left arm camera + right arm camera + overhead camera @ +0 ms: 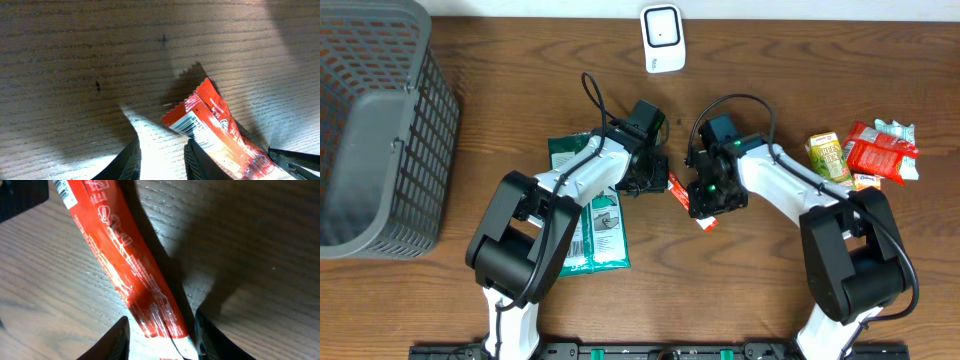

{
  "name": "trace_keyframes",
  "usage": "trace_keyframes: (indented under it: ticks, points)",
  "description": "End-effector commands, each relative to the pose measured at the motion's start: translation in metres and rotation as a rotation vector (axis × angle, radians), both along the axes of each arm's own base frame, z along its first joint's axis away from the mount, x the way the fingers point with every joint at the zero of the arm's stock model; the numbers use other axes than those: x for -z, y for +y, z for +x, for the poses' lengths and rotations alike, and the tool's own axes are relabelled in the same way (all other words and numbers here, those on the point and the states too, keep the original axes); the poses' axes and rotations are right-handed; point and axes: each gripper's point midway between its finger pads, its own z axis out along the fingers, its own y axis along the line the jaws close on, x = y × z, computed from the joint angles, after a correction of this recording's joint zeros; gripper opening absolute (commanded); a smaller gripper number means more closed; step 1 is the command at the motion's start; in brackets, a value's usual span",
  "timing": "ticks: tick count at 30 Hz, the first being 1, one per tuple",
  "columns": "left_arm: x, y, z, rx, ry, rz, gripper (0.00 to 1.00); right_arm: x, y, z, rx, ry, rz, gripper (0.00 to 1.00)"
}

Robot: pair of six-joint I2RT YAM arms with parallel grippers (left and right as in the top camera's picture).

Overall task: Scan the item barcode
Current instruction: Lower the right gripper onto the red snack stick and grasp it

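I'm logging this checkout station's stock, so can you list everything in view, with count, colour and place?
table: one, brown wood, under everything
basket: one, grey mesh, far left
scanner: one, white, top centre
green pack: one, green and white, left of centre
slim packet: one, red, barcode at one end, centre, between the grippers
carton: one, yellow-green, right side
snack packs: several, mostly red, right of the carton
left gripper: one, black, open, beside the slim packet's barcode end
right gripper: one, black, fingers straddling the slim packet
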Motion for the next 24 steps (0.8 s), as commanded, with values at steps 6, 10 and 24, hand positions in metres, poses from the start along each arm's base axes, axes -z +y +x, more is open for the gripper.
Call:
trace_keyframes:
  ticks: [6, 10, 24]
  points:
    - [0.025, 0.014, -0.009, -0.009, 0.035, 0.070, 0.32, 0.034, -0.024, -0.029, -0.042, 0.035, -0.141, 0.01]
    - [0.023, 0.015, -0.007, -0.012, 0.033, 0.067, 0.34, 0.030, -0.024, -0.024, -0.037, 0.025, -0.144, 0.01]
    - [-0.035, 0.032, -0.007, -0.044, 0.097, -0.126, 0.56, -0.034, -0.011, 0.011, -0.011, -0.162, -0.081, 0.01]
